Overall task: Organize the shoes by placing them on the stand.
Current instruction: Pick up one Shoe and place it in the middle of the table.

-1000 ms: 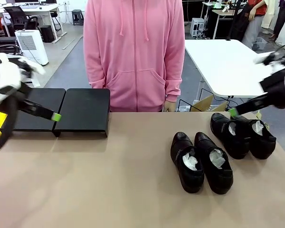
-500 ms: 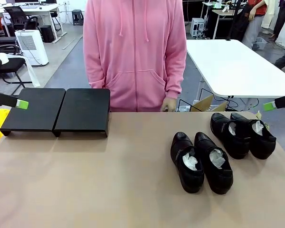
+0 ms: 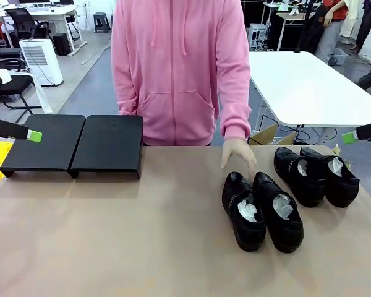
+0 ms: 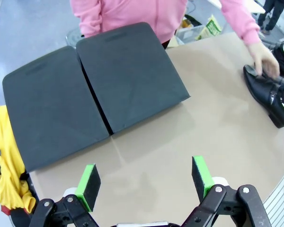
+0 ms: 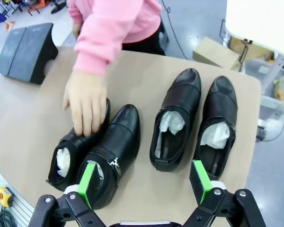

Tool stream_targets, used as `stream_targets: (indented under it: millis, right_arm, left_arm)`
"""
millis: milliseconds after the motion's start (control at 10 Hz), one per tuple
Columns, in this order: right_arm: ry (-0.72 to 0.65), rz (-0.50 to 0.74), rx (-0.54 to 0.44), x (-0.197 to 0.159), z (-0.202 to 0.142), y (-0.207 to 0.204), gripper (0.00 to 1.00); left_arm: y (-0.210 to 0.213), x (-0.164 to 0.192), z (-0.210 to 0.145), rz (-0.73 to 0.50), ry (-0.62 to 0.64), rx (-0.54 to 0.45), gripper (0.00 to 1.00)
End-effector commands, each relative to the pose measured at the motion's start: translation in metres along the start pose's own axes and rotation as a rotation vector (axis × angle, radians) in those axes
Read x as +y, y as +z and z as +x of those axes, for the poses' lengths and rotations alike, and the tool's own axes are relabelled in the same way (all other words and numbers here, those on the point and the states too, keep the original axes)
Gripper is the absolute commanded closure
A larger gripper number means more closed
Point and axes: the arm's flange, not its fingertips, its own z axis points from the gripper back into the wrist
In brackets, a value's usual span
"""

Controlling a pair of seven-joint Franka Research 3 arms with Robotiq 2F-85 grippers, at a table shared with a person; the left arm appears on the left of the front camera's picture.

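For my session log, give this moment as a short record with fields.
shoes: four, in two pairs on the table, none on the stand
stand: two black platforms side by side, far left
person's hand: on the toe of one middle-pair shoe
left end effector: open, above the table near the stand
right end effector: open, above the shoes

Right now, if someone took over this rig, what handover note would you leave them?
Left end effector: open, empty, above the table near the stand.
Right end effector: open, empty, above the black dress shoes.
All four shoes sit on the table, right of the stand: near pair, far pair.
Person's hand touches the near pair's toe end.
Done: nothing. Left: all four shoes onto the stand.
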Motion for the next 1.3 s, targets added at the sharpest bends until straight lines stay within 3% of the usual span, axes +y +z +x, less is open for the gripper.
stream_targets:
  millis: [0,1200]
  right_arm:
    - [0.027,-0.003,0.0,-0.0033,-0.0009,0.0009,0.0]
    - [0.021,-0.047,-0.011,-0.002,0.005,0.006,0.0]
  left_arm:
    - [0.0041,0.0014,-0.0008,-0.01,-0.009,-0.003,0.0]
    - [0.0041,0.0014,-0.0008,-0.01,-0.009,-0.003,0.0]
